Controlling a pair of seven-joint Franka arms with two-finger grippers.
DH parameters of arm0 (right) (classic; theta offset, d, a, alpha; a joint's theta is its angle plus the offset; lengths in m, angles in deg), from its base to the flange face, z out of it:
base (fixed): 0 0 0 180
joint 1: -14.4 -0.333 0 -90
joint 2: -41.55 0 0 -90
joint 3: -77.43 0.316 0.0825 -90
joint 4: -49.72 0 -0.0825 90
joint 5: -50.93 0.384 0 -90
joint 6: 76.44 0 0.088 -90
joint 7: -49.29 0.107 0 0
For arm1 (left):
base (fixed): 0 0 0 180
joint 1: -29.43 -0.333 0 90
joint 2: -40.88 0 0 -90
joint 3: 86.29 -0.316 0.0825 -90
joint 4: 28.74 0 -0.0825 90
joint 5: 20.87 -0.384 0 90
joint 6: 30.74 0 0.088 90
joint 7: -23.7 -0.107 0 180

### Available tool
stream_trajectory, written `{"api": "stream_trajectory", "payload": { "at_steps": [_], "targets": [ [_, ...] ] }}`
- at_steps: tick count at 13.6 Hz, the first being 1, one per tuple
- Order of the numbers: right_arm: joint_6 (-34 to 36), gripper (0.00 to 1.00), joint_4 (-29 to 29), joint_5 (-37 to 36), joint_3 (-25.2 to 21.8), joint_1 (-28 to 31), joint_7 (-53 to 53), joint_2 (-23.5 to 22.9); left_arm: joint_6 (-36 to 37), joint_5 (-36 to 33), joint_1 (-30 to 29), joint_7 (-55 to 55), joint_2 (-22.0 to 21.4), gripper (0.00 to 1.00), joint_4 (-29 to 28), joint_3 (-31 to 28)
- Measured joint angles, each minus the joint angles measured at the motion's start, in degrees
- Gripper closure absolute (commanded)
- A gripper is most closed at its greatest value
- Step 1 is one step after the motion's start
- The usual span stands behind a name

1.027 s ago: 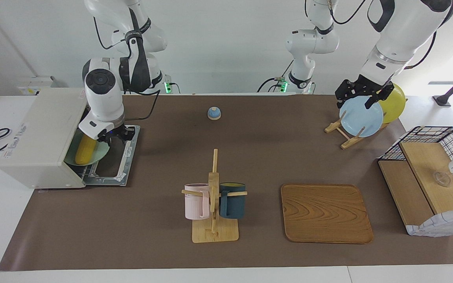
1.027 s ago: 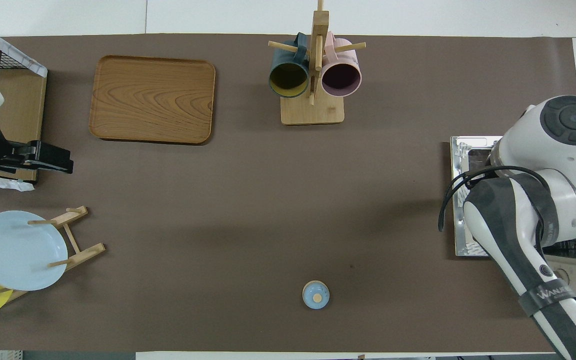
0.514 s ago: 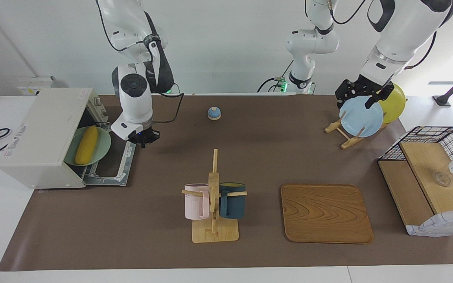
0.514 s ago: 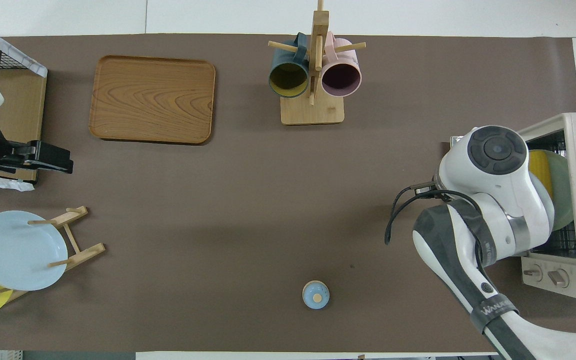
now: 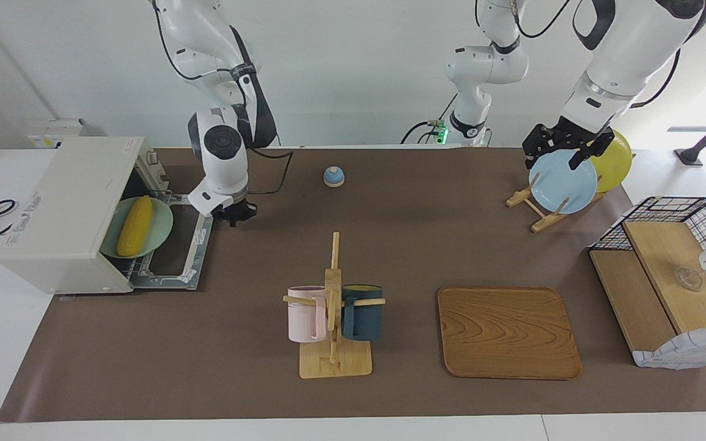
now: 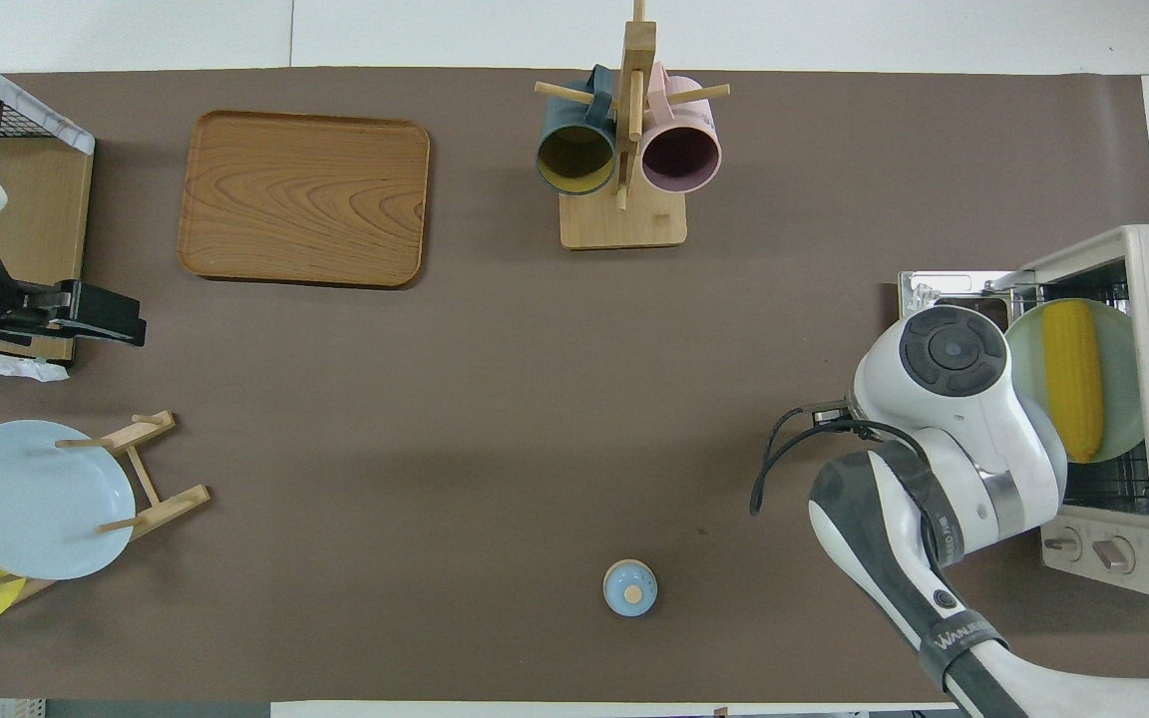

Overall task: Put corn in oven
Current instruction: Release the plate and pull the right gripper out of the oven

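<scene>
With the right gripper point(image 5: 235, 215) shut and empty, the corn point(image 5: 133, 225) could be jarred if the oven point(image 5: 71, 211) door were swung shut.

A wooden tray point(image 5: 508, 332) lies on the brown worktop point(image 5: 390, 245) beside a mug rack point(image 5: 334, 318) bearing a pink mug point(image 5: 305, 313) and a dark blue mug point(image 5: 363, 312)

I count two mugs point(image 5: 307, 313) on one mug rack point(image 5: 334, 331), three plates point(image 5: 563, 181), one tray point(image 5: 508, 332), one corn point(image 5: 134, 225), one oven point(image 5: 65, 214).
</scene>
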Motion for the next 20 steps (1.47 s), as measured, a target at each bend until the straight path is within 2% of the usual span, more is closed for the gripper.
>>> {"api": "stream_trajectory", "payload": {
  "at_steps": [4, 16, 20],
  "targets": [
    [1.0, 1.00, 0.9, -3.5, 0.0, 0.0, 4.8, 0.0, 0.0, 0.0, 0.0, 0.0, 0.0, 0.00, 0.0, 0.0],
    [1.2, 1.00, 3.0, -7.8, -0.4, 2.2, 7.9, 0.3, 0.0, 0.0, 0.0, 0.0, 0.0, 0.00, 0.0, 0.0],
    [1.7, 1.00, 3.1, -11.5, 0.1, 1.8, 9.3, 0.3, 0.0, 0.0, 0.0, 0.0, 0.0, 0.00, 0.0, 0.0]
  ]
}}
